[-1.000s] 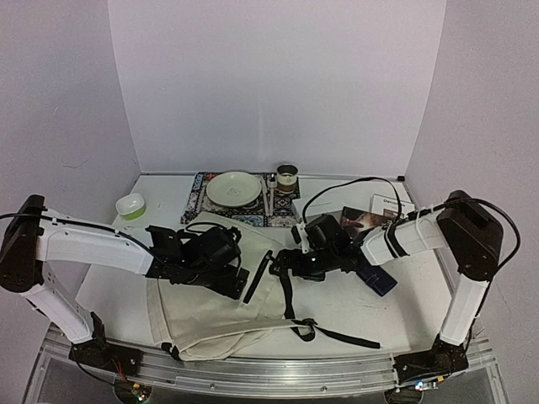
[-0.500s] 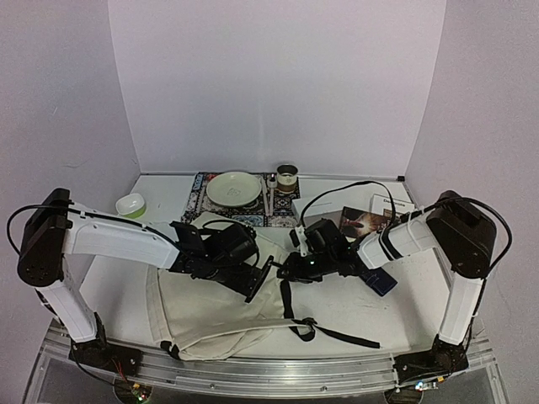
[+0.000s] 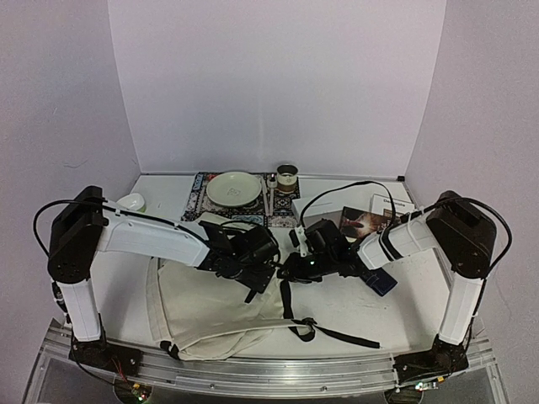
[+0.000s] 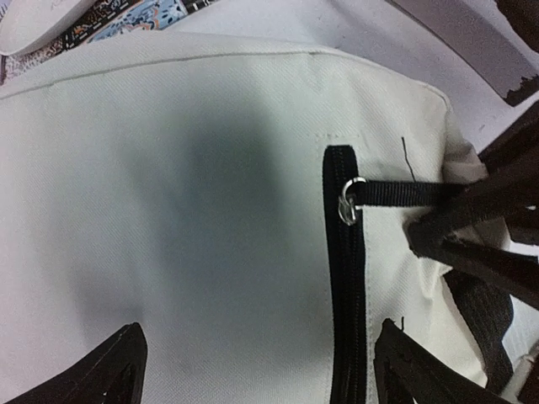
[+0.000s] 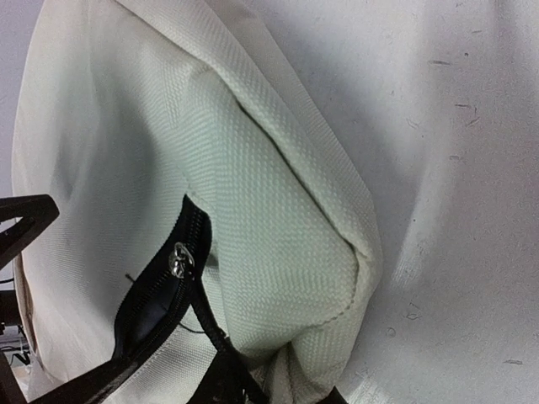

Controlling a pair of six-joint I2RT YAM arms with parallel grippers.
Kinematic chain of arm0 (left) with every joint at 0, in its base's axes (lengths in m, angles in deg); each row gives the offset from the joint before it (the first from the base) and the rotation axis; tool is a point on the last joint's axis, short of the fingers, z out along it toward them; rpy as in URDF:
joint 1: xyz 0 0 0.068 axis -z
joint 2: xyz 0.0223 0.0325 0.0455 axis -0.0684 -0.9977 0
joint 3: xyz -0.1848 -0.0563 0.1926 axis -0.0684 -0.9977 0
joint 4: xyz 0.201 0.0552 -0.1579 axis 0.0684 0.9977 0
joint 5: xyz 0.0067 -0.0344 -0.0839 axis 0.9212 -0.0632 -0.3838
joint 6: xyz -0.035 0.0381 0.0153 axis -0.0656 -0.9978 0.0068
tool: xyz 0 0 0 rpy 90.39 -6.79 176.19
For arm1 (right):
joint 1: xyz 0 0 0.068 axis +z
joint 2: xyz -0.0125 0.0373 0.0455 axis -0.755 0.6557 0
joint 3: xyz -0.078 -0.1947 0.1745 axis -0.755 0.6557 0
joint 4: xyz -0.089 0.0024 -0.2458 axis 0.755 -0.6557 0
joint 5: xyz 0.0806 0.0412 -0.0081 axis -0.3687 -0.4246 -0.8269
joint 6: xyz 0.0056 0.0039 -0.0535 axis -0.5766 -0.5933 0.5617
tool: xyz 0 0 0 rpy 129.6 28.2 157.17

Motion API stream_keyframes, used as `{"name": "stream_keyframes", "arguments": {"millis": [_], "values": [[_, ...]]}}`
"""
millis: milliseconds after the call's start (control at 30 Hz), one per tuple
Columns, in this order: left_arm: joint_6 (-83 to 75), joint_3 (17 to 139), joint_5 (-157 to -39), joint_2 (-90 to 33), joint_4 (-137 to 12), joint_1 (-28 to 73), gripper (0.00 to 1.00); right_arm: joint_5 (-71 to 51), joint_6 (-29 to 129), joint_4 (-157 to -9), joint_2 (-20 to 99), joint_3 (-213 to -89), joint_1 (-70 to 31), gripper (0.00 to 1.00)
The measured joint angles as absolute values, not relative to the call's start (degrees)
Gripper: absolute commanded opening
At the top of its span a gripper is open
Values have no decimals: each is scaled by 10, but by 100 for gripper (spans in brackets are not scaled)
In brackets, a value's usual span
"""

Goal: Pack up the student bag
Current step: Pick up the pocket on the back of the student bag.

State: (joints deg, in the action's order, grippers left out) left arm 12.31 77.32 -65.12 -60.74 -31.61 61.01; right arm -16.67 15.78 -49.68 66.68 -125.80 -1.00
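The student bag [image 3: 202, 311] lies flat on the table, cream with a black zip [image 4: 344, 278]. My right gripper [image 3: 286, 268] is at the bag's upper right corner. It is shut on the black zip pull [image 5: 202, 316], which runs from the metal slider [image 5: 178, 259] into its jaws [image 5: 223, 379]. The zip is parted a little beside the slider. My left gripper [image 3: 257, 273] hovers open just left of it, above the cream fabric [image 4: 185, 210]. Its fingers straddle the zip [image 4: 261, 370] and hold nothing.
Behind the bag, a patterned mat [image 3: 195, 195] carries a pale plate [image 3: 234, 188]. A small tin [image 3: 287, 176] stands beside it and a green-and-white bowl [image 3: 131, 203] sits at the left. Booklets [image 3: 364, 219] and a blue object [image 3: 379, 280] lie at the right. Black straps [image 3: 337, 335] trail forward.
My left arm has swung right across the bag until its gripper is next to the right one. My right gripper has closed on the zip pull.
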Motion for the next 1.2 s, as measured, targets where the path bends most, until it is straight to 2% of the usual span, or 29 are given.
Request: {"name": "stream_keyframes", "arguments": {"millis": [233, 333, 500, 733, 1000, 1067, 1133, 1200], "values": [[123, 832, -580, -668, -269, 628, 91, -167, 158, -496, 666, -1257, -9, 19], [123, 855, -555, -691, -251, 645, 86, -167, 158, -496, 666, -1257, -8, 19], [134, 891, -512, -720, -211, 660, 67, -167, 158, -497, 666, -1256, -8, 19], [158, 920, -461, -740, -135, 661, 30, -166, 161, -498, 656, -1252, -5, 19], [155, 920, -465, -722, -112, 668, 10, -169, 168, -500, 647, -1252, -1, 23], [152, 920, -475, -709, -107, 669, 8, -170, 171, -504, 644, -1252, -1, 26], [150, 920, -487, -693, -103, 669, 5, -174, 176, -513, 639, -1254, -1, 34], [150, 920, -495, -679, -97, 669, 2, -177, 183, -529, 630, -1260, -1, 49]]}}
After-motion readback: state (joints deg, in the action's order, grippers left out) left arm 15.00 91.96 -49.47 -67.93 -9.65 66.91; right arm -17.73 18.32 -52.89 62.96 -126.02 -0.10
